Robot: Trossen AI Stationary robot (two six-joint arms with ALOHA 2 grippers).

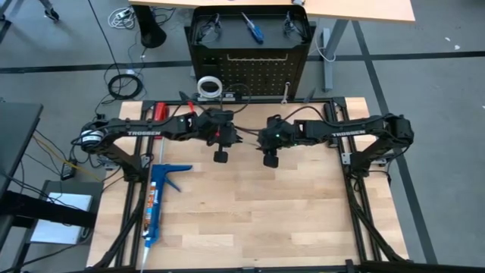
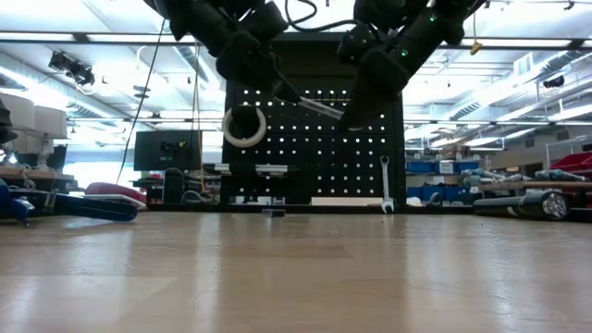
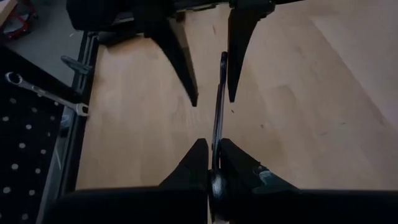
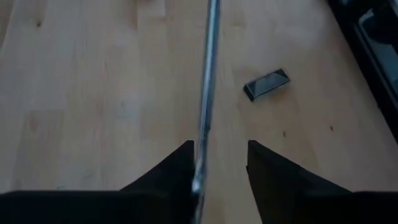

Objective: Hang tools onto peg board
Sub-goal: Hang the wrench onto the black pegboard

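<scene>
Between both tools, above the counter (image 1: pixel 250 205): silver wrench (image 3: pixel 217 118), clamped at one end by left tool (image 3: pixel 211 163); right tool (image 4: pixel 221 163) parted around other end, one finger touching. Behind them: peg board (image 1: pixel 254 72), tape roll (image 2: pixel 244 126), second wrench (image 2: pixel 386 184) hung.

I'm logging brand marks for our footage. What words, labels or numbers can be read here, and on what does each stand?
"TROSSEN": white letters on the dark left arm, high view.
"TROSSEN": white letters on the dark right arm, high view.
Print on the long blue caulking gun's tube: too small to read.
Nothing legible in the low view or either wrist view.
</scene>
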